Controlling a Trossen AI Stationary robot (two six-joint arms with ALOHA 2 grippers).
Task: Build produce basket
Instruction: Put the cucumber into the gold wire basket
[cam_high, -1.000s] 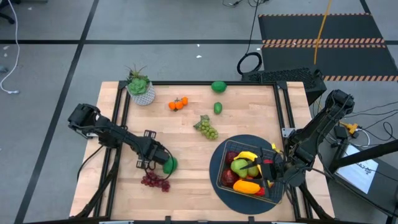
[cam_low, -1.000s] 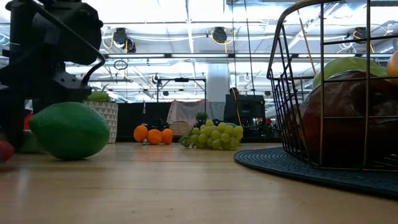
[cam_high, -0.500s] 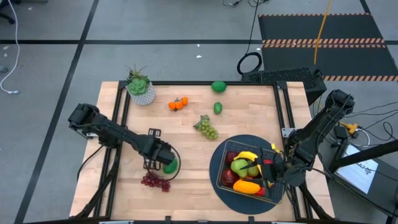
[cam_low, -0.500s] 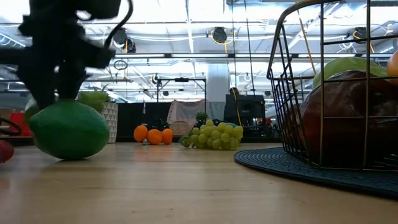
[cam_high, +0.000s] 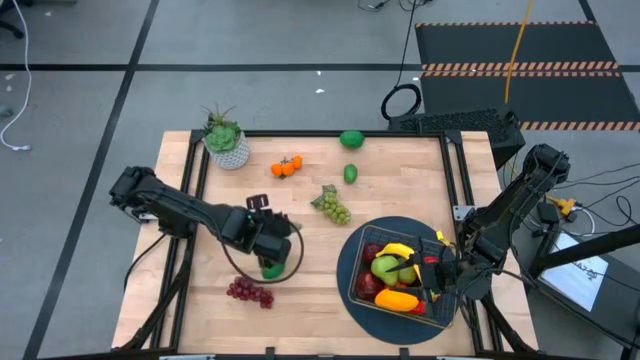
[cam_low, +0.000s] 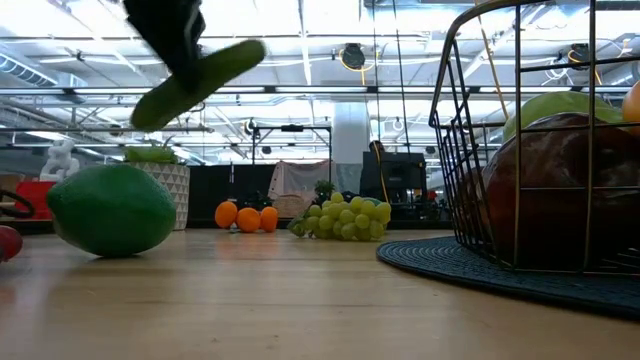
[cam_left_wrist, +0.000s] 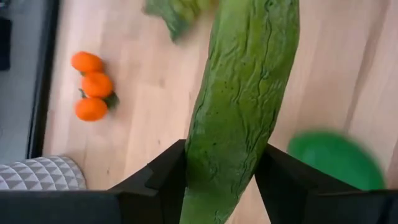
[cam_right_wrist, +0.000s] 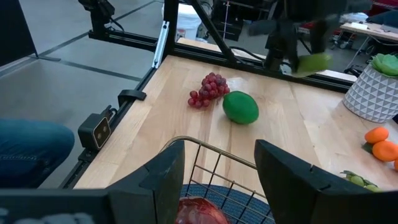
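Pinching a long green cucumber (cam_left_wrist: 245, 93) between its two dark fingers (cam_left_wrist: 163, 177), the left gripper (cam_high: 268, 232) hangs above the wooden table (cam_high: 300, 205) near its front left part. The cucumber runs lengthwise between the fingers, one pressing on each side of its lower end, and most of its ridged body sticks out past the fingertips. In the low view the cucumber (cam_low: 197, 83) is tilted and clear of the tabletop. Directly below it on the wood lies a round green lime (cam_high: 272, 268), with a bunch of purple grapes (cam_high: 249, 291) just beside that, closer to the front edge. Farther back lie green grapes (cam_high: 332, 206), small oranges (cam_high: 286, 167), a small green fruit (cam_high: 351, 173) and another lime (cam_high: 351, 139). A potted plant (cam_high: 226, 140) in a white pot stands at the back left corner.

The right gripper (cam_high: 438, 265) hovers above the wire basket (cam_high: 432, 300), its fingers (cam_right_wrist: 163, 171) part open over the fruit. The basket sits on a round dark blue mat (cam_high: 347, 272) at the front right and holds a banana (cam_high: 398, 250), a green pear (cam_high: 386, 267) and red apples (cam_high: 370, 284).
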